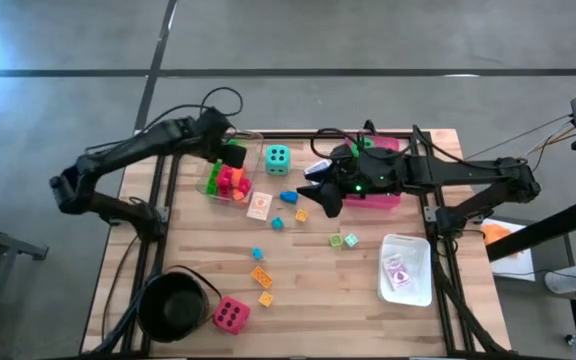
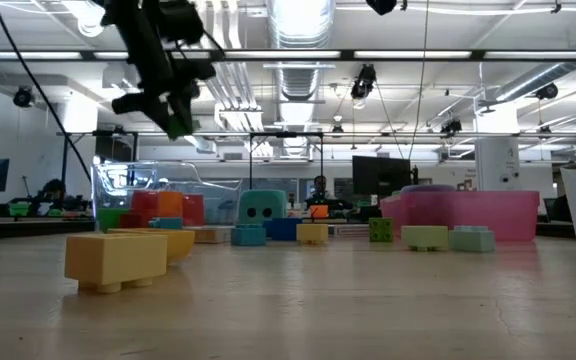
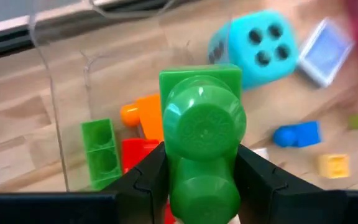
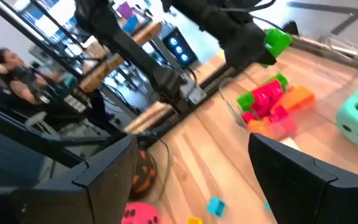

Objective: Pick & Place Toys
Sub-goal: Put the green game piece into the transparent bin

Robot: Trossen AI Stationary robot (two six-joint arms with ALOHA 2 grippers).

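Observation:
My left gripper (image 1: 231,156) is shut on a green plastic block (image 3: 201,134), which hangs above a clear tray (image 1: 226,182). Green, orange and red blocks (image 3: 132,140) lie in that tray. A teal die (image 1: 277,159) rests on the table just right of the tray. A pink-red die (image 1: 231,316) sits near the front edge. Small blocks (image 1: 260,277) and a card (image 1: 259,206) lie scattered mid-table. My right gripper (image 4: 191,180) hovers open over the table's middle, near the pink tray (image 1: 380,198), with nothing between its fingers. My left gripper pinches the green block by two opposite sides (image 3: 166,168) between its two fingers (image 3: 143,182). The fingers slant steeply down from the table's left. The block is lifted clear and hangs over the clear tray, its round stud facing the camera.
A round black pot (image 1: 173,304) stands at the front left. A white tray (image 1: 408,268) lies at the front right. A blue block (image 3: 297,134), a yellow block (image 3: 334,165) and a blue card (image 3: 322,50) lie near the teal die. Bare wood shows at front centre.

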